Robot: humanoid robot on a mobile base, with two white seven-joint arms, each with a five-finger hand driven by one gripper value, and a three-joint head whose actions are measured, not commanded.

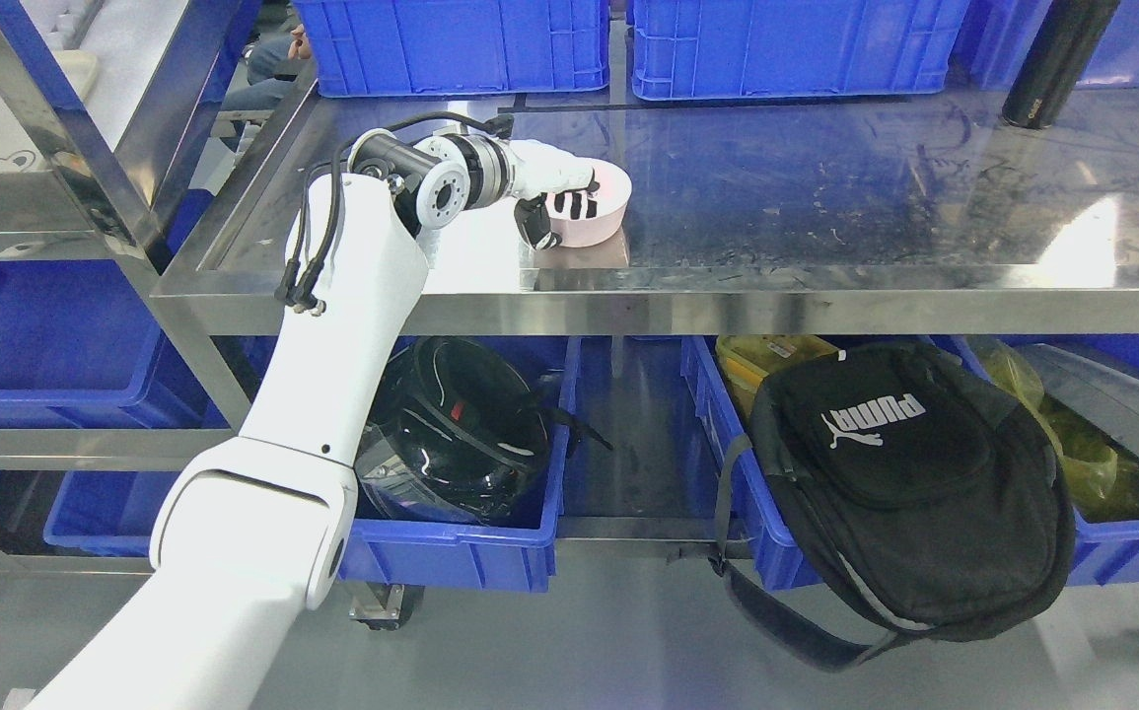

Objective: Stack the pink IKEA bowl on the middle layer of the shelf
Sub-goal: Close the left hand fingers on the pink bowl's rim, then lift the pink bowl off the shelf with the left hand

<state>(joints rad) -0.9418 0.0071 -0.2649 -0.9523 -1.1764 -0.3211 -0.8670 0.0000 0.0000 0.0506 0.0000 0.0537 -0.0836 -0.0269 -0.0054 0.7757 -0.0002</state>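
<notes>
- We see the pink bowl (591,209) upright on the steel shelf (825,197), near the shelf's front-left part, its base resting on the metal and mirrored in it.
- Only one pink bowl shows here; whether a second one sits nested under it we cannot tell, so we cannot say if a stack already exists.
- Our left robot hand (561,205) is wrapped on that bowl: dark fingers (577,205) lie over its near wall and rim, with the thumb lower down at the bowl's left side.
- Our left arm comes up from the lower left, bends at the wrist and reaches rightward over the shelf's front edge.
- We judge the step in hand to be the placing itself: the bowl looks down on the layer while the grasp is on.
- The next move, as we read it, calls for loosening the fingers without dragging the rim, then drawing the wrist back toward the left, clear of the shelf's front lip.
- If another bowl must go beneath or on top, we would need rims lined up squarely before letting go.
- Behind the bowl, well apart, stand two blue crates (451,44) at the shelf's back, and a dark bottle (1057,59) far to the right.
- Below this layer sit a black helmet (451,429) in a blue bin and a black backpack (909,483).
- Our right arm does not show.
</notes>
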